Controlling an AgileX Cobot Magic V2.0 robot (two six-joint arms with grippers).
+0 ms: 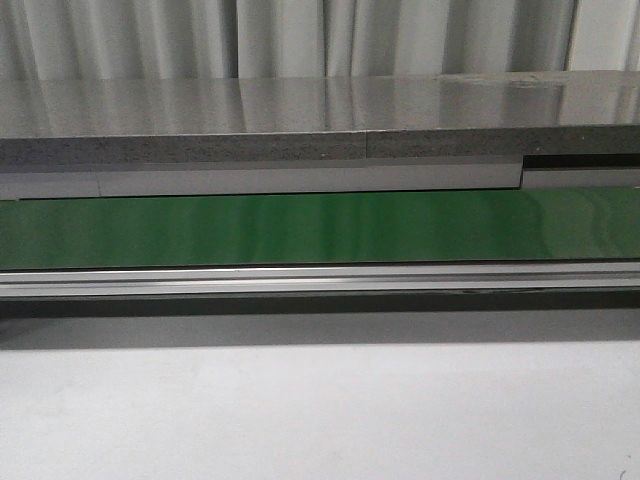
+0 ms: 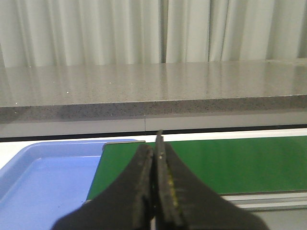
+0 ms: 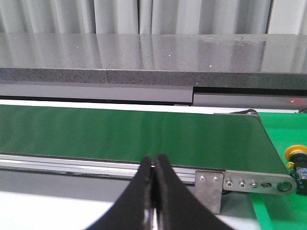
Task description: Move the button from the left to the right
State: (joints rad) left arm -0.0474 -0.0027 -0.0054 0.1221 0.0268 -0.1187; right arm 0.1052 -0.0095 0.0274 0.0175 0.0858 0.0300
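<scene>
Take the green belt as your landmark. In the front view it is a smooth, slightly glossy strip running flat across the whole width, edged on its near side by a ribbed aluminium rail. Behind it you see a speckled grey stone-like counter with a thick square lip, and behind that pale pleated curtains. In front of the belt lies the matte white table. Neither arm nor the button appears in this view.

Off the belt's left end, only the left wrist view shows you a blue plastic tray with rounded, raised walls, sitting just beside the belt. The left claw hangs above the belt's left end; its two black, tapered fingers are pressed together with nothing between them.

Only the right wrist view shows you the belt's right end, where it curves over a roller held by a bare metal bracket with a row of screws. The right claw sits on the near side of the rail, its black fingers pressed together and empty. The button lies past the belt's right end on a bright green surface, well apart from that claw: you can make out a round yellow head on a dark blocky body, partly cut by the picture edge.
</scene>
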